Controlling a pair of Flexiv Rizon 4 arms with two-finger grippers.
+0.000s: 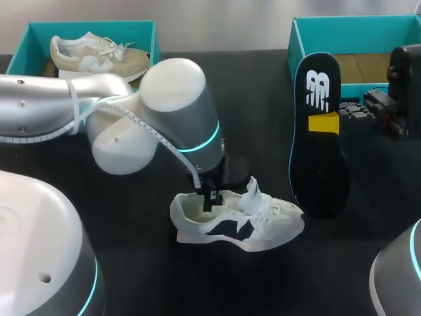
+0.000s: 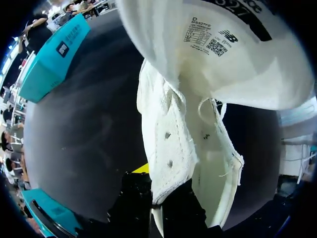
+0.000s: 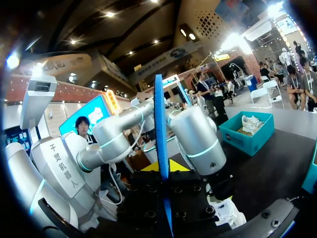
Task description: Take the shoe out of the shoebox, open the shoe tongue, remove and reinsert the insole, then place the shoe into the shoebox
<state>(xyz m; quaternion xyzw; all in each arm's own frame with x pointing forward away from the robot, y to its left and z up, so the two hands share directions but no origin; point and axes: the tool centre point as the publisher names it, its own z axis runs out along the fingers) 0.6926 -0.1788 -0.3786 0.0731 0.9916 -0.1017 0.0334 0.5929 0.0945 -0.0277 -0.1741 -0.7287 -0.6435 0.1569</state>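
My L gripper [image 1: 209, 196] clamps shoe [image 1: 263, 227] collar, frame center; R gripper [image 1: 323, 123] pinches insole [image 1: 320, 178] upright, center-right.

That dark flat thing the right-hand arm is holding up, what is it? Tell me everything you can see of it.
It is the insole, a thin, foot-shaped pad that looks like foam, with a black face, a white logo and a bright blue rim. The right gripper pinches it near the middle, one yellow tip on its face, and holds it upright beside the toe of the white shoe. Whether its lower end touches the table is unclear.
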